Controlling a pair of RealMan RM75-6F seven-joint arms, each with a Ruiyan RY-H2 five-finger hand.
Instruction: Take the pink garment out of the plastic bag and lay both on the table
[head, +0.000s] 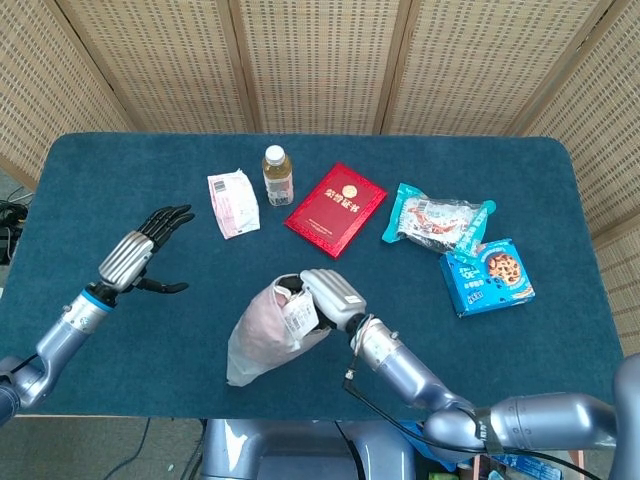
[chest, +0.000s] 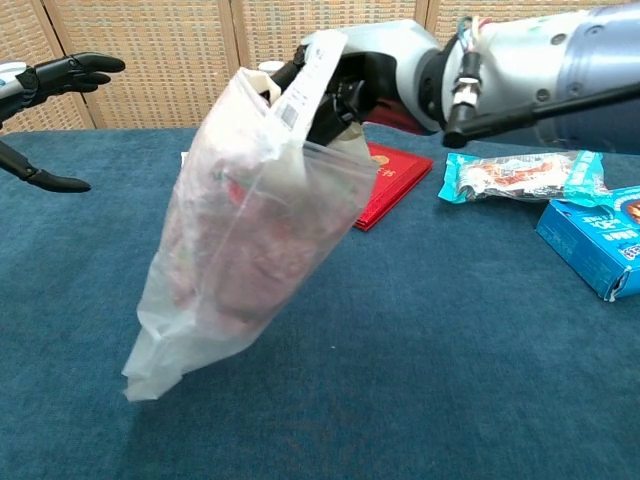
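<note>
Right hand: I am holding the plastic bag (chest: 245, 225) by its top edge with my right hand (head: 330, 296), fingers closed over the gathered mouth beside the white label.
Bag: it is hanging clear of the surface (chest: 420, 360) in the chest view, long axis tilted, mouth up toward my right hand and the closed bottom corner drooping down and to the left.
Pink garment: the pink garment (head: 268, 325) is sitting inside the bag, filling its middle and lower part; nothing of it is showing outside the mouth.
Left hand: my left hand (head: 137, 256) is empty, fingers spread wide, hovering well apart from the bag, off to its left.
Key relation: the bag's low end is pointing toward my left hand, while the mouth is lying on the far side, under my right hand.
Next move, my judgement: the left hand is needing to cross rightward and up to the mouth, not the nearer bottom corner.
</note>
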